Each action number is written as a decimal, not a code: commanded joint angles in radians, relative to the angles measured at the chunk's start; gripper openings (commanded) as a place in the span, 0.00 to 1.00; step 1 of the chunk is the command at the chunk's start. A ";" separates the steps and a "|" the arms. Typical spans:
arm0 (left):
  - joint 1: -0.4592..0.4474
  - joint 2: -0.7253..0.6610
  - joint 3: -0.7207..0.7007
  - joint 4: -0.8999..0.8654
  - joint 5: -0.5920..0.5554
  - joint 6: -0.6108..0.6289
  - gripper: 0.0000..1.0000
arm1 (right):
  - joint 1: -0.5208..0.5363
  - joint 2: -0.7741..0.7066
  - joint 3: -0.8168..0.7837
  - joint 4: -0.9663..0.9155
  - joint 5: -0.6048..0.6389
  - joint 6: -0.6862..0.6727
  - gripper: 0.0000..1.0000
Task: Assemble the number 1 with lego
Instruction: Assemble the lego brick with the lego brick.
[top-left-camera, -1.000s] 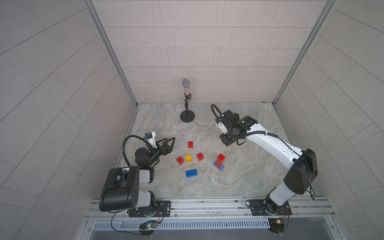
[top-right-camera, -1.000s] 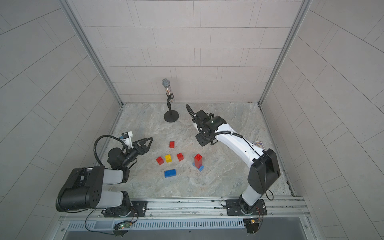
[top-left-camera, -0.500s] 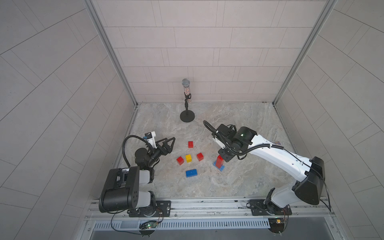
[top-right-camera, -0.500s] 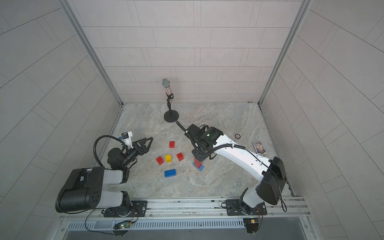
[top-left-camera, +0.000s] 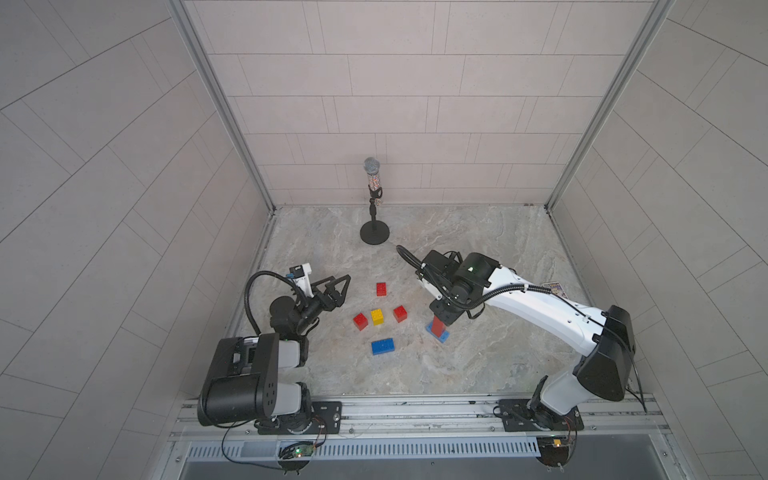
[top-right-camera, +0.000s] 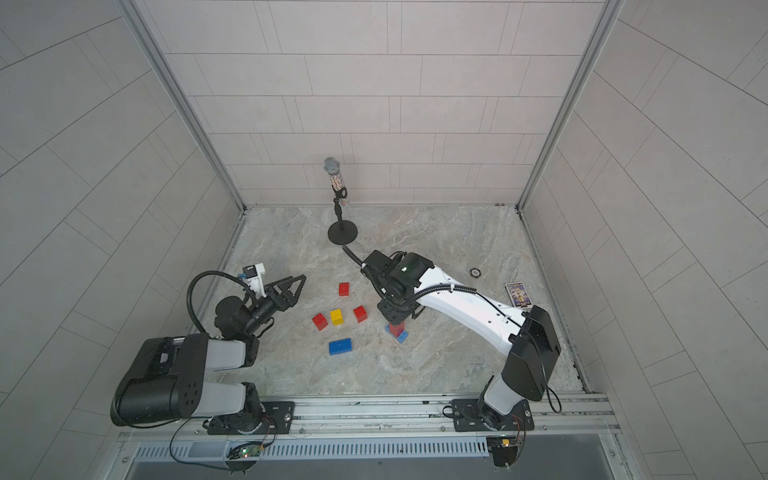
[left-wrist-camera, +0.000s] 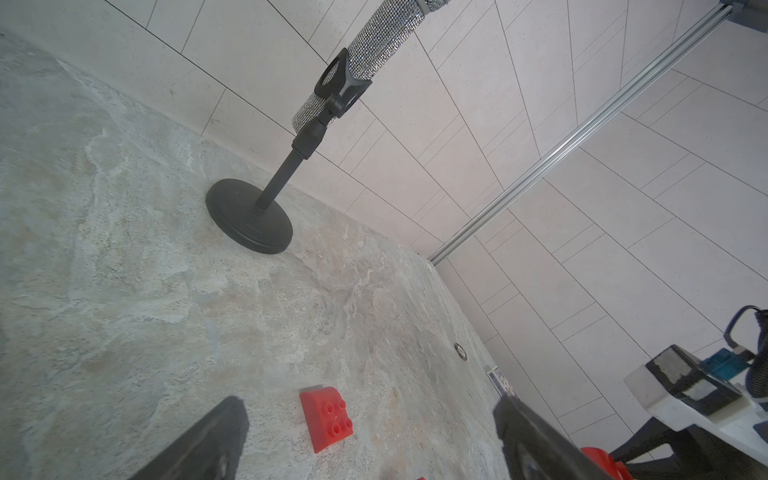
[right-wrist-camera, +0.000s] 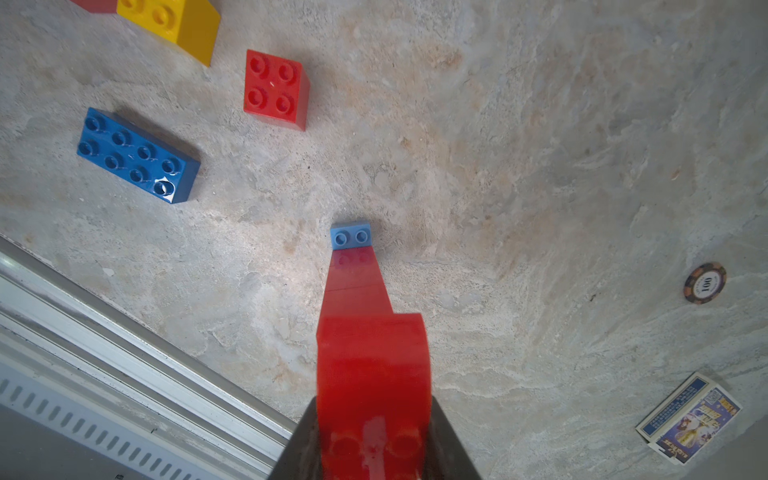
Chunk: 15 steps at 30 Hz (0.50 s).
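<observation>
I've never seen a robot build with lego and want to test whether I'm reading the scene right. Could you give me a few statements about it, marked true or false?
1. The right gripper is shut on a curved red brick. True.
2. The red stack stands on the dark blue brick. False: it stands on the light blue brick; the dark blue brick lies alone on the table.
3. The left gripper holds a brick. False: it is open and empty.
4. The yellow brick lies between two loose red bricks. True.
5. The microphone lies flat on the table. False: it is clipped upright in its stand.
</observation>
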<state>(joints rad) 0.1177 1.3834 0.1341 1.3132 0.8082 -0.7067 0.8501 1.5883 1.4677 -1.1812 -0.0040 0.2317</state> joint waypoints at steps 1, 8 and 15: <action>0.004 -0.016 -0.005 0.047 0.009 0.003 1.00 | 0.004 0.019 0.025 -0.050 0.005 -0.025 0.11; 0.005 -0.015 -0.005 0.048 0.008 0.003 1.00 | 0.005 0.043 0.028 -0.070 -0.001 -0.055 0.10; 0.006 -0.014 -0.004 0.047 0.008 0.003 1.00 | 0.005 0.050 0.018 -0.069 -0.009 -0.078 0.06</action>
<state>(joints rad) 0.1177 1.3834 0.1341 1.3132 0.8082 -0.7067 0.8509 1.6291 1.4864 -1.2144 -0.0147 0.1761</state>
